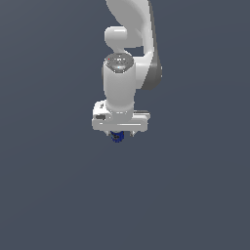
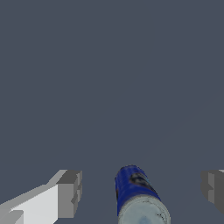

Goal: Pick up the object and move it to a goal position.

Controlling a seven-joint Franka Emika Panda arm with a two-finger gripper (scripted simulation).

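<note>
You have one small blue cylindrical can [image 2: 135, 192] and one white arm with its gripper [image 1: 119, 134]. The wrist view shows the grey fingers [image 2: 70, 192] spread wide, clear of the can between them — holding nothing. At the exterior view's centre, only a blue sliver [image 1: 116, 137] peeks below the hand.

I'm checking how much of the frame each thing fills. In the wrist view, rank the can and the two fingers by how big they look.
1. Finger with the white link.
2. Can.
3. Other finger, cut off by the frame edge, so unsure.
</note>
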